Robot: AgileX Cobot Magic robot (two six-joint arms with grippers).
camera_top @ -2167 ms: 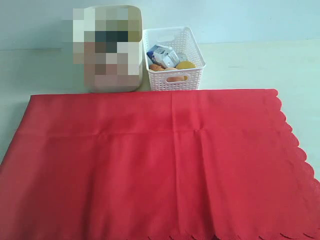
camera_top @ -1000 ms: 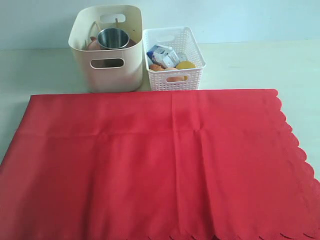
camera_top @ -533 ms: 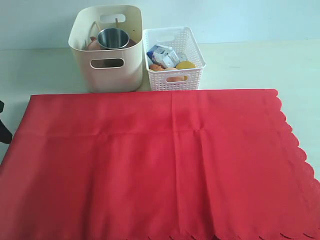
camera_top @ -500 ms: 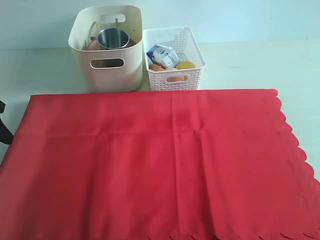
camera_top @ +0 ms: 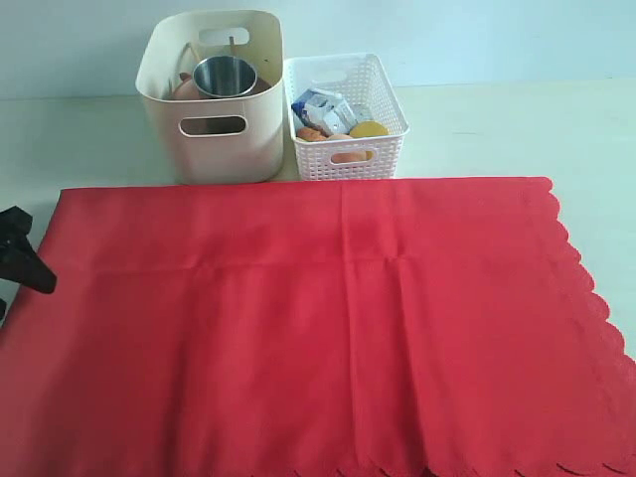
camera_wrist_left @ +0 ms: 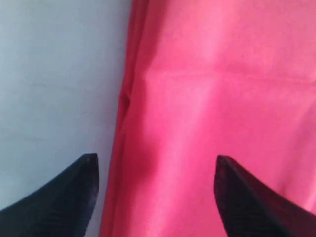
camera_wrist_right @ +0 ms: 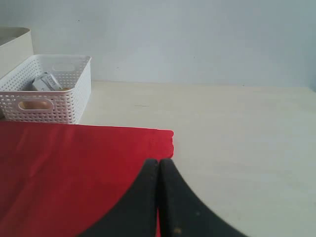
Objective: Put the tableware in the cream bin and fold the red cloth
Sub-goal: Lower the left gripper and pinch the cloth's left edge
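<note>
Lying flat, the red cloth [camera_top: 318, 328] is spreading wide over the table [camera_top: 497, 129]. The left claw [camera_wrist_left: 155, 158] is hanging over the cloth's side edge with its two fingers far apart, gripping nothing. The right claw [camera_wrist_right: 159, 163] is hanging near a corner of the cloth, squeezed tight and empty. The cream bin [camera_top: 214, 149] is sitting just past the cloth's far edge, holding the steel cup [camera_top: 225, 76]. The white basket [camera_top: 348, 149] is sitting beside the bin.

A: What moved?
B: Left gripper [camera_top: 30, 253] slid further into frame (only a sliver half a second back). Red cloth [camera_wrist_left: 222, 98] edge now lies between its fingers [camera_wrist_left: 74, 192].
</note>
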